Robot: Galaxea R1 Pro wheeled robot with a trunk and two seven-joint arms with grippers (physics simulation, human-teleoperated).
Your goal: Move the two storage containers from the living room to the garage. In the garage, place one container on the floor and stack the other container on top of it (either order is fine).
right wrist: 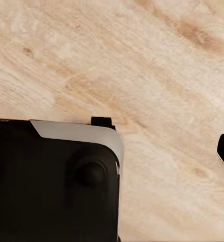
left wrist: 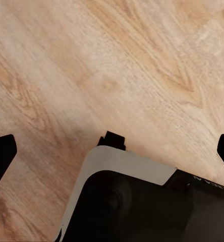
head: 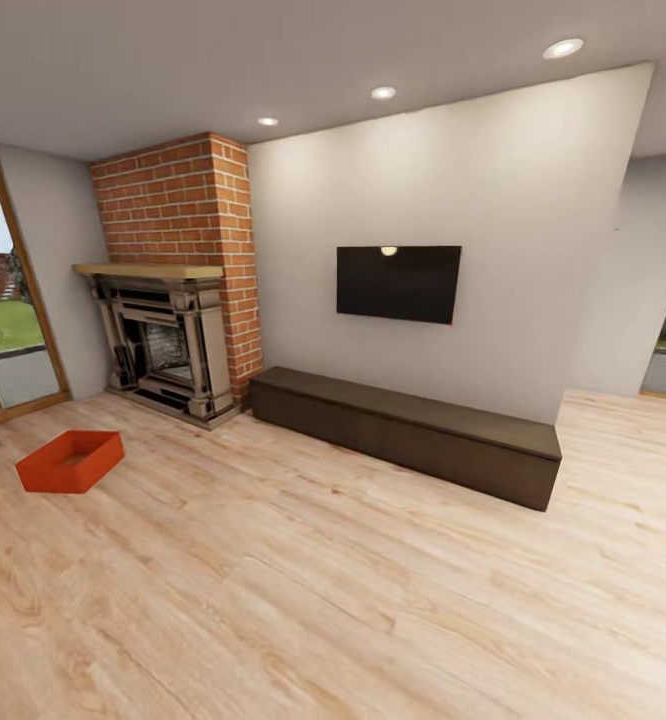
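Storage containers: one orange-red storage container (head: 71, 461) is sitting on the light wood plank floor (head: 333, 600), just in front of the brick fireplace (head: 168, 340). One television (head: 398, 283) and one low dark cabinet (head: 408, 430) are lining the wall beside the fireplace. Bare planks are spreading wide around the container. Left claw (left wrist: 112, 151) is gaping, gripping nothing; right claw: cannot tell.

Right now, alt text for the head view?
One orange-red storage container sits on the light wood floor at left, near a brick fireplace. A wall-mounted TV hangs above a long dark low cabinet.
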